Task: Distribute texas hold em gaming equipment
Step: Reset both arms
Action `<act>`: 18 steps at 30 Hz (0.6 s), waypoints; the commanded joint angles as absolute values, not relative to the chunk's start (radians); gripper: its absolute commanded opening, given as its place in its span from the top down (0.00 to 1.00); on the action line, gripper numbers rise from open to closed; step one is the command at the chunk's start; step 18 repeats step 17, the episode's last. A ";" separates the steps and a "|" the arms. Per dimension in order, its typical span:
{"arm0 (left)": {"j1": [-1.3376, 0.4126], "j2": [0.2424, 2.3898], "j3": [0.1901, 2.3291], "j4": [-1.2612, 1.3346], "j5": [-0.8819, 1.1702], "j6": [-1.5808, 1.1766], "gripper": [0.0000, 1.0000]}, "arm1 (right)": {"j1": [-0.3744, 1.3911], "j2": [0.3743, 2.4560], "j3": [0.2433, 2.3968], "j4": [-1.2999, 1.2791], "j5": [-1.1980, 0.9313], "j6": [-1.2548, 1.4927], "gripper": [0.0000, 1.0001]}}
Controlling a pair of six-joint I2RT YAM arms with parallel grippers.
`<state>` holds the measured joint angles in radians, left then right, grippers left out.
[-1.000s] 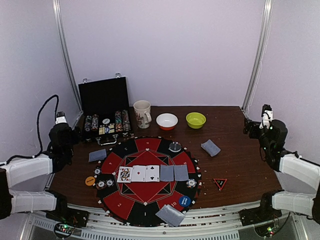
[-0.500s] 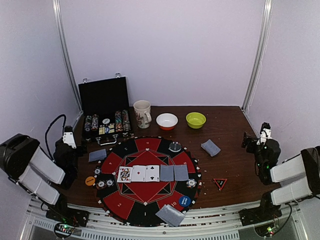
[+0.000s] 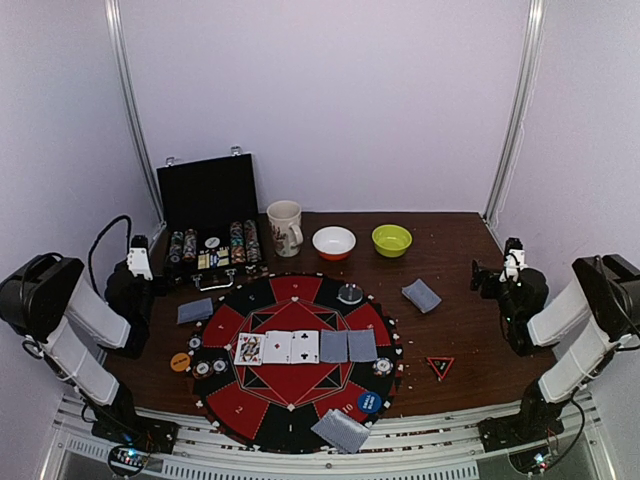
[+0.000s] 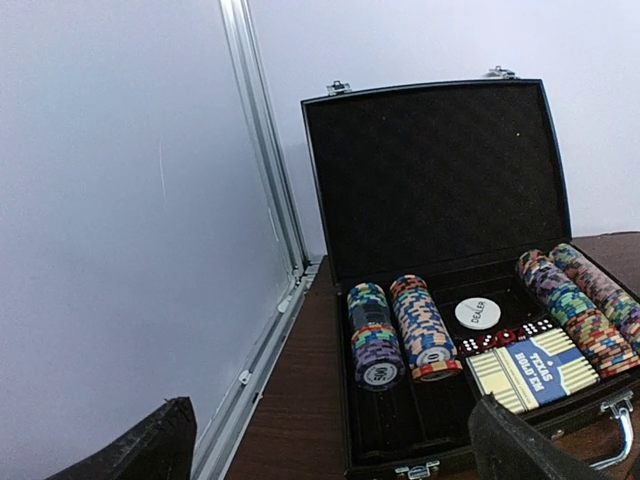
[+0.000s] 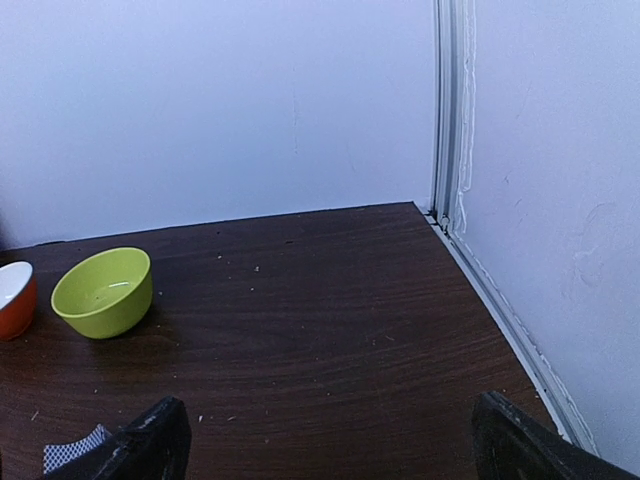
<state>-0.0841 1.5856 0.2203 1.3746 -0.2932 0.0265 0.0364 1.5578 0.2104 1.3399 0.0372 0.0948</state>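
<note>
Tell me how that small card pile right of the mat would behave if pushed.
The card pile seems loosely stacked, so a push would probably fan it apart. Lying flat on the smooth-looking wooden table, its thin cards likely slide easily and resist pinching.

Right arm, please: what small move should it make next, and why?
Probably lower the right gripper toward the triangle marker. The gripper is open and empty, and that marker lies on the table off the mat, on this arm's side.
</note>
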 commanded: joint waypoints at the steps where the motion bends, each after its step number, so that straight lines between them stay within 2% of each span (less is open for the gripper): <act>1: -0.070 1.570 0.233 1.351 -0.226 -0.003 0.02 | 0.028 1.561 0.219 1.364 0.032 0.084 0.00; 18: -0.069 1.570 0.233 1.352 -0.226 -0.001 0.02 | 0.029 1.556 0.222 1.348 0.032 0.081 0.00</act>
